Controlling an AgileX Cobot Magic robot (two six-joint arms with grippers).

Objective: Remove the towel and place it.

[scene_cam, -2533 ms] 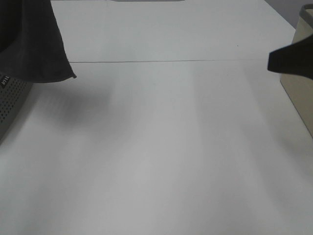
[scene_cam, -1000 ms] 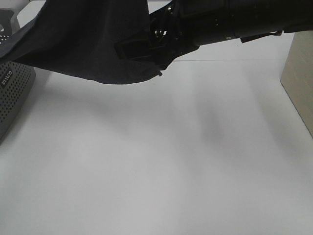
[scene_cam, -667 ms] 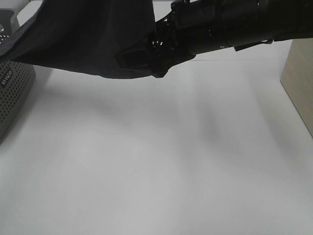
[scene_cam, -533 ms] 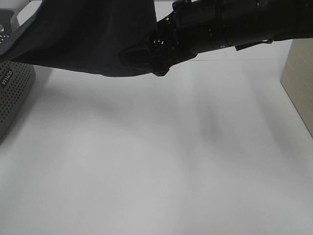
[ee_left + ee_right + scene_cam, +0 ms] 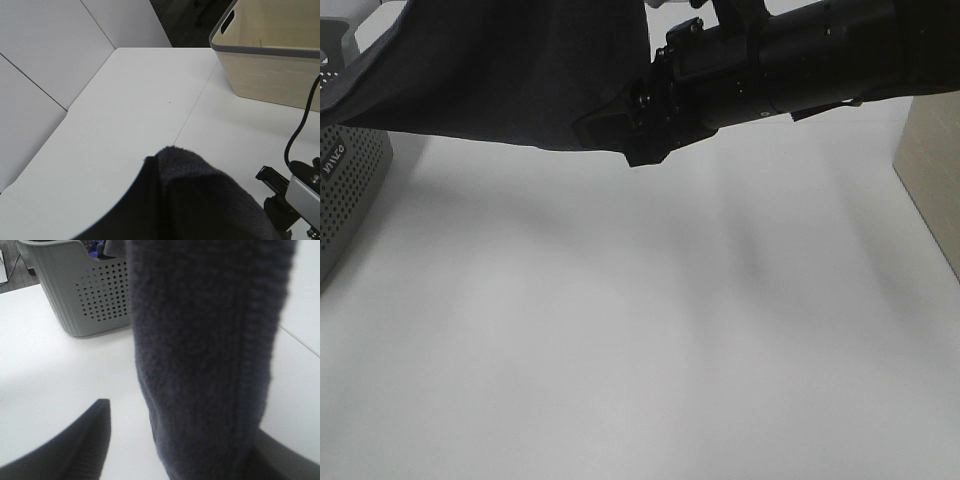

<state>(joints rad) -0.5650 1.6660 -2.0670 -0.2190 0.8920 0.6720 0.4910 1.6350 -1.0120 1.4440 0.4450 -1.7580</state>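
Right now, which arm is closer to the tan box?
Right. The right arm passes by the box toward the towel. The left arm, holding the towel, is across the table from it.

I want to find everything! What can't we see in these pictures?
- Left gripper: left wrist view, buried under the soft dark navy towel.
- Grey perforated plastic basket: high view, cut by left edge, towel overhanging.
- Beige plastic bin: high view, cut by right edge.
- Right gripper, its grip: high view, black against towel.

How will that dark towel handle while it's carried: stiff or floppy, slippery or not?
Probably floppy: the towel sags in a curve above the table. Likely grippy rather than slippery, given its fuzzy ribbed weave. Its hanging edge could drag if carried low.
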